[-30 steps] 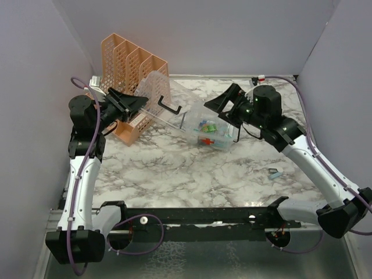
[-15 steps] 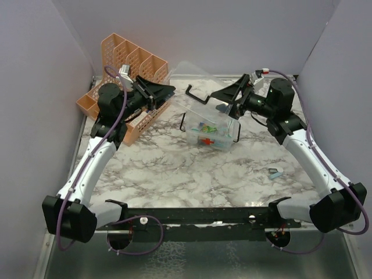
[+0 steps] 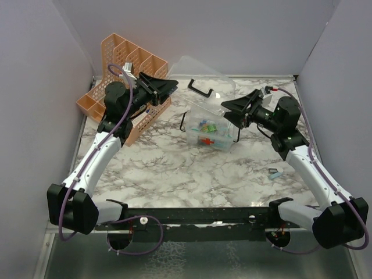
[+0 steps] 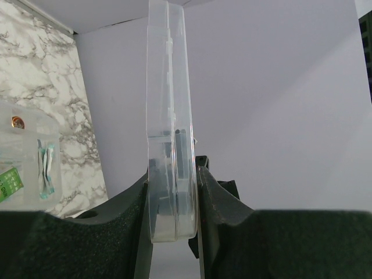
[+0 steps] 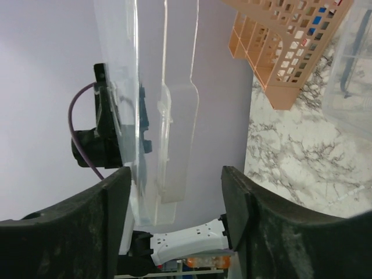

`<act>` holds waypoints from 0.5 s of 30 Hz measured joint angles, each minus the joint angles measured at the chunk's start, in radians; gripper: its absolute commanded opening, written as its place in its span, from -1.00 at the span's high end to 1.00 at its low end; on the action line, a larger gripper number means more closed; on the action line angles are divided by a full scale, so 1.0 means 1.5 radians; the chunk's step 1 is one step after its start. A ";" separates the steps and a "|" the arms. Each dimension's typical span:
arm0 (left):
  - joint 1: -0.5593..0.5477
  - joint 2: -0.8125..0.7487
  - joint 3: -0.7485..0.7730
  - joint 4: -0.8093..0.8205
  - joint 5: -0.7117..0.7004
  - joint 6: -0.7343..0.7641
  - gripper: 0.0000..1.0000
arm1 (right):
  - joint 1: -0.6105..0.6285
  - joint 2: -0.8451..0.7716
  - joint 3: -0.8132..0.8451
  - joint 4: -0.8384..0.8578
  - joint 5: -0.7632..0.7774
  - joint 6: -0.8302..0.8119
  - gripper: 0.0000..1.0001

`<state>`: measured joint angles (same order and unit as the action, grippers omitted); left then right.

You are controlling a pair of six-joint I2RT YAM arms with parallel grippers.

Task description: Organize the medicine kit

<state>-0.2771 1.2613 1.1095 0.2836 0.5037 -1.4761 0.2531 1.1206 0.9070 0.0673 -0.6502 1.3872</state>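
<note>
Nearest the front edge, toward the right side of the marble tabletop (image 3: 163,168), a small pale packet (image 3: 275,172) lies alone, well clear of everything else. Further in, about the middle of the table and a touch toward the far edge, stands the medicine kit (image 3: 208,135). Its clear box is uncovered, with green and blue packets and a red cross showing through the wall. Its see-through lid (image 3: 204,74) is up in the air above and behind the box, black handle (image 3: 199,88) facing up. The left gripper (image 4: 172,195) is clamped on the lid's left edge, both fingers pressed flat against the plastic. The right gripper (image 5: 174,174) is at the lid's right edge with its fingers spread wide. The rim hangs between them, close to one finger, but I cannot tell whether it touches. At the far left corner, behind the left arm, sits the orange mesh rack (image 3: 125,61)
</note>
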 measured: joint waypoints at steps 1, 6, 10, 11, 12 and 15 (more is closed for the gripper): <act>0.000 0.000 -0.002 0.003 0.000 -0.003 0.55 | -0.003 -0.003 -0.005 0.012 0.003 0.008 -0.14; 0.000 0.005 -0.007 0.016 0.000 -0.016 0.55 | -0.015 0.001 -0.009 0.074 0.005 0.040 -0.04; 0.000 0.007 -0.010 0.021 0.000 -0.024 0.47 | -0.022 0.010 -0.009 0.110 0.005 0.050 0.23; 0.000 0.007 -0.014 0.025 0.000 -0.025 0.44 | -0.025 0.012 -0.009 0.116 0.005 0.051 0.30; 0.000 0.007 -0.018 0.027 0.000 -0.027 0.44 | -0.026 0.013 -0.009 0.119 0.005 0.054 0.33; 0.000 0.011 -0.028 0.032 0.001 -0.032 0.43 | -0.031 0.019 -0.012 0.132 0.005 0.056 0.37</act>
<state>-0.2775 1.2785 1.0672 0.3321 0.5056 -1.5242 0.2066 1.1492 0.8894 0.2661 -0.6422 1.4715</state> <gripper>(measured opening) 0.311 0.341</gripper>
